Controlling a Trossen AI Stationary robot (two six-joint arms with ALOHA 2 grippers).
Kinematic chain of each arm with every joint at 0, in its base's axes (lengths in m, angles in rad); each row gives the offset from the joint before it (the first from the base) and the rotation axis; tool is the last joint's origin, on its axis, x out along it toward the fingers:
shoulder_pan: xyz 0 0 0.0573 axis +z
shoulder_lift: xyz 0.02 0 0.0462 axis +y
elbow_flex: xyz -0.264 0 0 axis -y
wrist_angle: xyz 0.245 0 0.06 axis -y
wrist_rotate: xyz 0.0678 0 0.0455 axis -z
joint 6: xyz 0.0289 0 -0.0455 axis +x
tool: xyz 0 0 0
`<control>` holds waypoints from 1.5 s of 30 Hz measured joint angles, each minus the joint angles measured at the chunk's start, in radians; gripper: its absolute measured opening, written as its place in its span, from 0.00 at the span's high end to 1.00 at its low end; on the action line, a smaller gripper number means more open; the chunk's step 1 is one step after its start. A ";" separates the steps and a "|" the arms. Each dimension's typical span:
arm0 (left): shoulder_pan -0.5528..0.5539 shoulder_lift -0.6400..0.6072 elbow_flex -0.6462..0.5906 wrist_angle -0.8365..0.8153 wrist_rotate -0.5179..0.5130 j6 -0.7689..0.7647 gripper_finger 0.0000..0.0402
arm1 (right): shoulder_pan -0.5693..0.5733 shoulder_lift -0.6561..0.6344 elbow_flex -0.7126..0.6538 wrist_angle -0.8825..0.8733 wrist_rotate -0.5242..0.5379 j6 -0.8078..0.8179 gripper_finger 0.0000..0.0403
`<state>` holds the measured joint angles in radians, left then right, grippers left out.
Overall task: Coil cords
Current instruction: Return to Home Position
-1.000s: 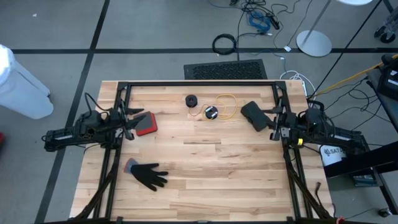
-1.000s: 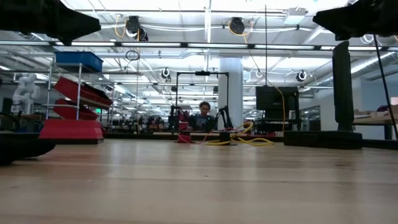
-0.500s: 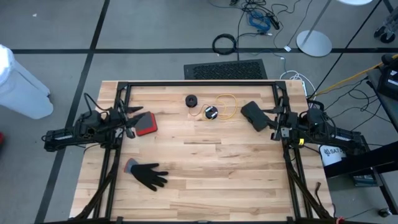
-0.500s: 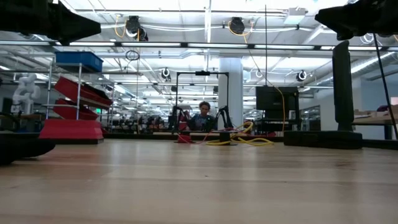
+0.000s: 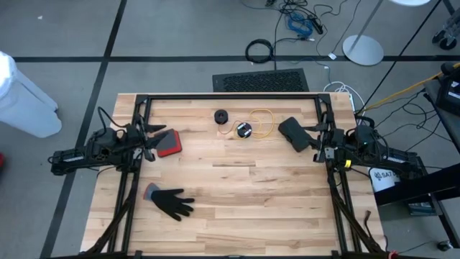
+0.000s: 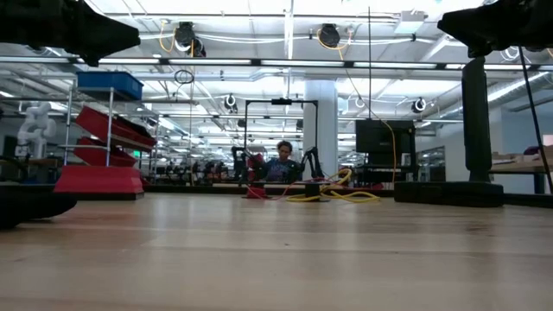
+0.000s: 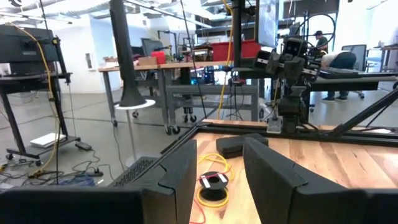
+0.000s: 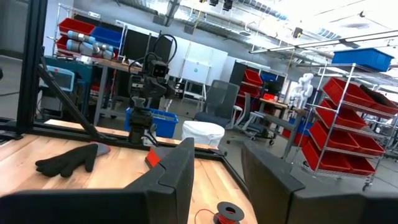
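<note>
Both jaws released, empty, at tabletop (image 5: pixel 237 208) side edges; yellow-orange cord (image 7: pixel 214 203) trails loose off spool (image 5: pixel 244 130), risk snagging, uncoiling.

Back-centre of the surface (image 5: pixel 237 216): small coil (image 5: pixel 222 116), spool (image 5: pixel 244 130) just right of it, cord loop (image 5: pixel 261 122) trailing right, pouch (image 5: pixel 292 132) beside the right gripper (image 5: pixel 316 144); flat pad (image 5: pixel 169 143) by the left gripper (image 5: pixel 152 137); glove (image 5: pixel 171 202) front-left.

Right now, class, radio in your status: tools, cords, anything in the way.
Left tool open, empty, left edge. Right tool open, empty, right edge. Yellow cord loose-looped toward the back, black spool of red cord beside it. Black glove lies apart, near side.
</note>
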<state>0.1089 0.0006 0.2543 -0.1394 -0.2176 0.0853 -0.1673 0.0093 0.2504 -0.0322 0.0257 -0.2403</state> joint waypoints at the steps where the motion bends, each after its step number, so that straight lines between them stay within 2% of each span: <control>1: 0.000 0.000 0.000 0.000 0.000 0.000 0.66 | 0.000 0.000 0.000 0.000 0.000 0.000 0.70; 45: 0.000 0.000 0.000 -0.003 -0.021 0.000 0.66 | 0.000 0.000 0.000 0.001 0.000 -0.007 0.70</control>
<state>0.1089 0.0006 0.2545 -0.1425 -0.2390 0.0853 -0.1673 0.0093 0.2504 -0.0315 0.0257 -0.2478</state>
